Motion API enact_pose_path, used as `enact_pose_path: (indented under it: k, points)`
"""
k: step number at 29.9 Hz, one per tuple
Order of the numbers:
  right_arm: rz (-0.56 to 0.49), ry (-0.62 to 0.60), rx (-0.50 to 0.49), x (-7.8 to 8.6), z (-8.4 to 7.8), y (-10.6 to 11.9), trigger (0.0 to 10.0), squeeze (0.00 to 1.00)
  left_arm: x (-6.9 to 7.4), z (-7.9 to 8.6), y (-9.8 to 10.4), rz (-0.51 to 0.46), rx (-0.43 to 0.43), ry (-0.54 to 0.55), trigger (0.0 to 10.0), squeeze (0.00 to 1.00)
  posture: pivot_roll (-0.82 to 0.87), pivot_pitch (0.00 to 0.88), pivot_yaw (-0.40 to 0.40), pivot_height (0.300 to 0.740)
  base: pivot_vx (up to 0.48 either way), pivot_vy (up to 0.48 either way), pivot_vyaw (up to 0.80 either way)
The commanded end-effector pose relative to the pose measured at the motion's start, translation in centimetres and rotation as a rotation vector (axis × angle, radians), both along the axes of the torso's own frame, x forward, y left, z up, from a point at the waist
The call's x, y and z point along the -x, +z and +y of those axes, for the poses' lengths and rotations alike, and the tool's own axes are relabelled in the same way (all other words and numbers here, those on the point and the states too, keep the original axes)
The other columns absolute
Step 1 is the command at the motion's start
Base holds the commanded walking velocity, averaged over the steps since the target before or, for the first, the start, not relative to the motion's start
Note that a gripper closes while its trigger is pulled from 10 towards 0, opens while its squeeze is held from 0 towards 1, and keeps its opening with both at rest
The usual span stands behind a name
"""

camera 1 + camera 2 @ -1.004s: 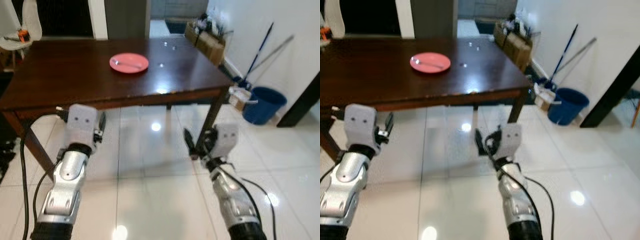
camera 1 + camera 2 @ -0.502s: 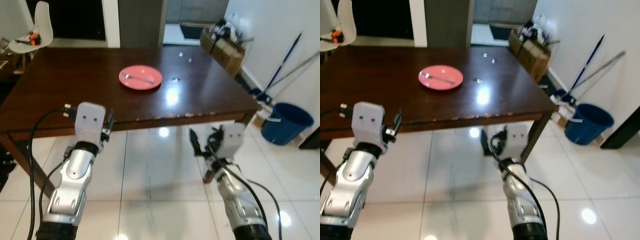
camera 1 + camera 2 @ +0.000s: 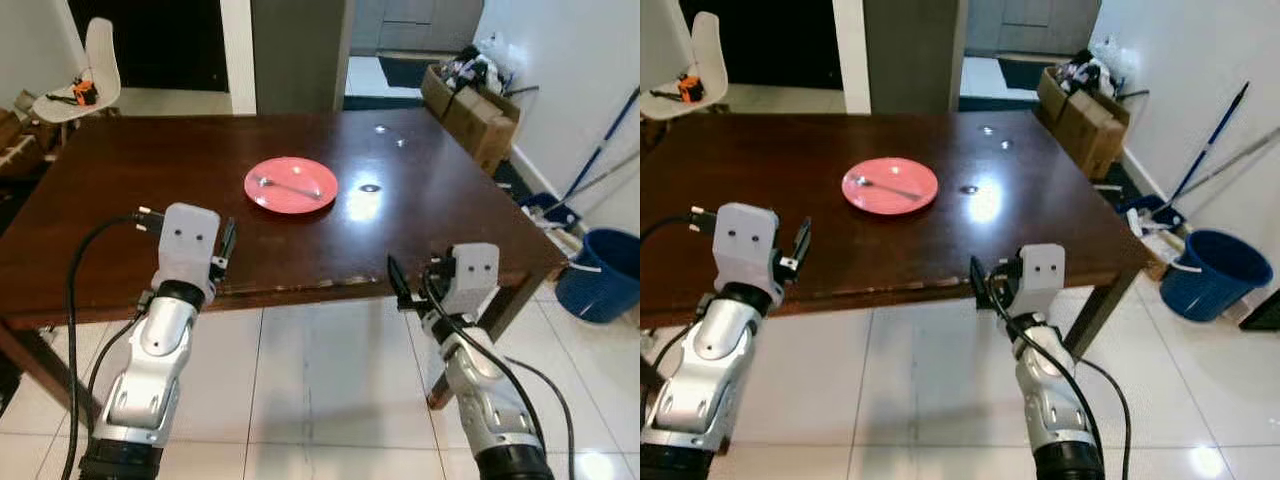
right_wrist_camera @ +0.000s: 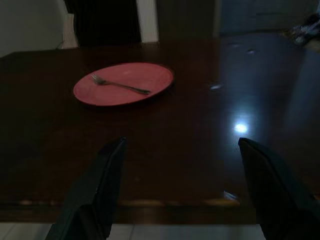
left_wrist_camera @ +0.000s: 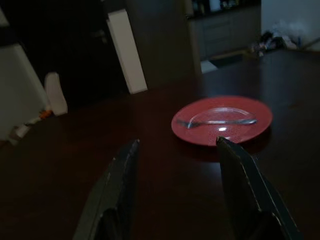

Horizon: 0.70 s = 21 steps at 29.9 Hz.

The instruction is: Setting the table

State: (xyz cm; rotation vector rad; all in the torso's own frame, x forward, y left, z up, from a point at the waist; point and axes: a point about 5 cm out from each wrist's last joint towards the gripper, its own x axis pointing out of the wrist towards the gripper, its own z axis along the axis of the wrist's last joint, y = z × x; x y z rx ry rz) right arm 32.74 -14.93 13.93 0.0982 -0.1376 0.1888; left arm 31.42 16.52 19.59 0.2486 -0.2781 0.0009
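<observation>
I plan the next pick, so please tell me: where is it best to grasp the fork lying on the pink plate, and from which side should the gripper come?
Probably grip the fork at mid-handle, from above, fingers across it. It lies flat across the pink plate, tines toward the robot's left, and the slim handle bridges the plate's shallow dip. Both the left gripper and the right gripper are open at the near table edge.

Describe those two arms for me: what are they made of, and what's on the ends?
Both arms are silver, jointed metal tubes with black cables looping alongside. Each ends in a pale grey boxy block marked with two small dark dots, carrying the left pincer and right pincer, each with long black fingers.
</observation>
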Motion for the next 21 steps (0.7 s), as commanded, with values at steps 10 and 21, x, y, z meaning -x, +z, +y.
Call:
enact_pose_path:
  k: [10, 21]
  points:
    - [0.025, -0.022, 0.064, 0.2, -1.2, -0.5, 10.0, 0.0, -0.2, -0.7, -0.6, 0.026, -0.01, -0.041, 10.0, 0.0, 0.02, 0.003, 0.058, 0.74, 0.472, 0.0, 0.0]
    - [0.004, 0.147, 0.166, 0.6, -0.5, 0.2, 10.0, 0.0, 0.5, -1.6, -1.6, 0.068, -0.043, -0.111, 10.0, 0.0, 0.02, 0.01, 0.065, 0.74, 0.469, 0.0, 0.0]
